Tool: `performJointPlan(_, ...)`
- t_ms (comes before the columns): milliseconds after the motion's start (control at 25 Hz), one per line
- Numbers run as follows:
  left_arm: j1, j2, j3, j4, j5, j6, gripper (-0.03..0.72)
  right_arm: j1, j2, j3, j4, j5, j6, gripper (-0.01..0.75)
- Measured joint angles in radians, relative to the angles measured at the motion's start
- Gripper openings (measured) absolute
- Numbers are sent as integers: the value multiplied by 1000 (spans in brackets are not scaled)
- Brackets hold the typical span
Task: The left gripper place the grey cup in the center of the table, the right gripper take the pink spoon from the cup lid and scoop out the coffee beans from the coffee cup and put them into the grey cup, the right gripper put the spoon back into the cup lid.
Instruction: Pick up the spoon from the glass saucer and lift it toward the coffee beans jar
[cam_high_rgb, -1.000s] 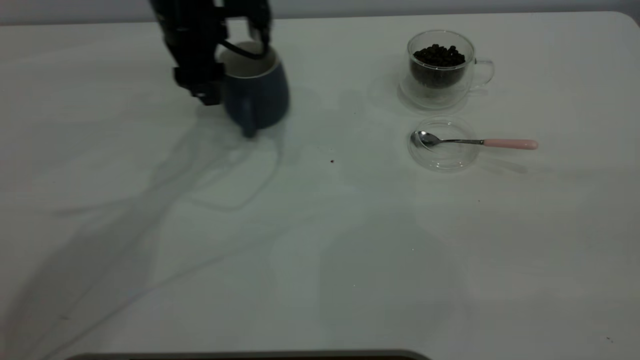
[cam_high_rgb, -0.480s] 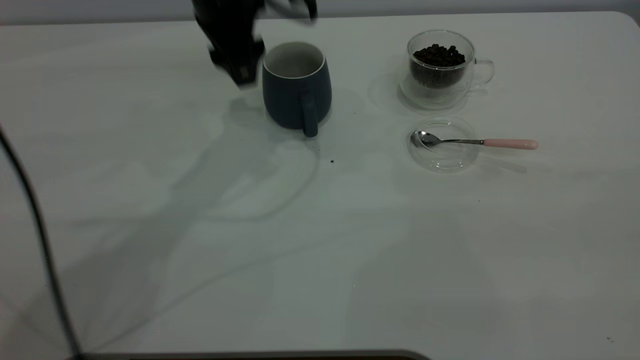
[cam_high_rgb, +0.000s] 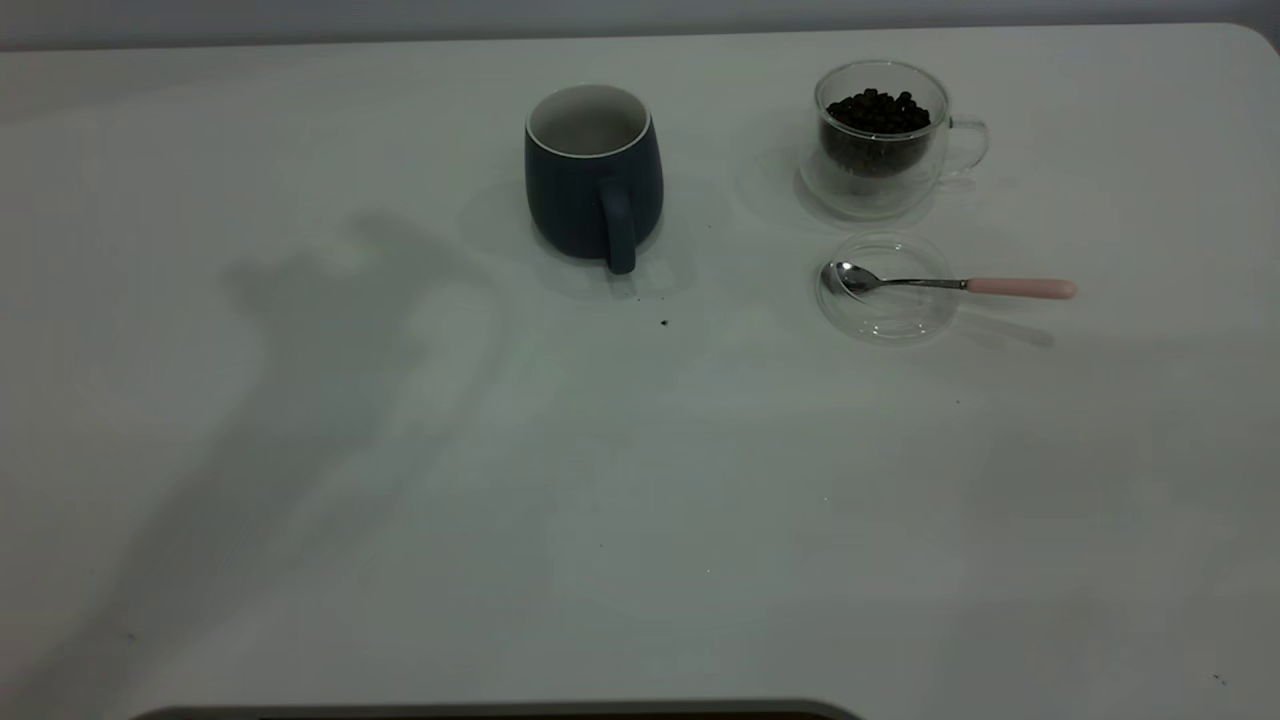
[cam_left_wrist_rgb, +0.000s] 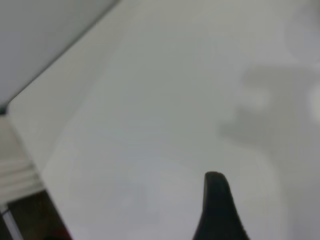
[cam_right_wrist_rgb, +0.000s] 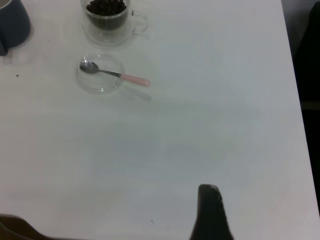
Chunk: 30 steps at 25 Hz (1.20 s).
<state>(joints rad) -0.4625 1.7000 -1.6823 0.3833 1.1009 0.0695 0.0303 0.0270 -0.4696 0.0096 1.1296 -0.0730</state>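
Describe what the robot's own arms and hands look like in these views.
Little shows. The exterior view holds no arm, only a shadow on the large plain white table. Each wrist view shows one black, tapering, round-tipped finger: the left hand's and the right hand's. No cables or markings are visible.

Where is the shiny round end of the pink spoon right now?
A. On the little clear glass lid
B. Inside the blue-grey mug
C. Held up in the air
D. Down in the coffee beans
A: the pink spoon lies with its metal bowl resting on the cup lid, its handle sticking out over the table.
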Motion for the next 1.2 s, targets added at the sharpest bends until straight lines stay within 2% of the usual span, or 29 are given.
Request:
performJointPlan(120, 0, -137, 0, -1, 68, -23, 567, 0, 0, 0, 0, 0, 0, 573)
performJointPlan(400, 0, -392, 75, -42, 68, -81, 567, 0, 0, 0, 0, -1, 0, 573)
performJointPlan(640, 0, -681, 340, -162, 68, -91, 567, 0, 0, 0, 0, -1, 0, 573)
performJointPlan(1000, 1, -1148, 728, -205, 69, -129, 567, 0, 0, 0, 0, -1, 0, 573)
performJointPlan(1080, 21, -1241, 788, -236, 69, -136, 567, 0, 0, 0, 0, -1, 0, 573)
performJointPlan(1200, 99, -1378, 867, -272, 69, -138, 567, 0, 0, 0, 0, -1, 0, 573)
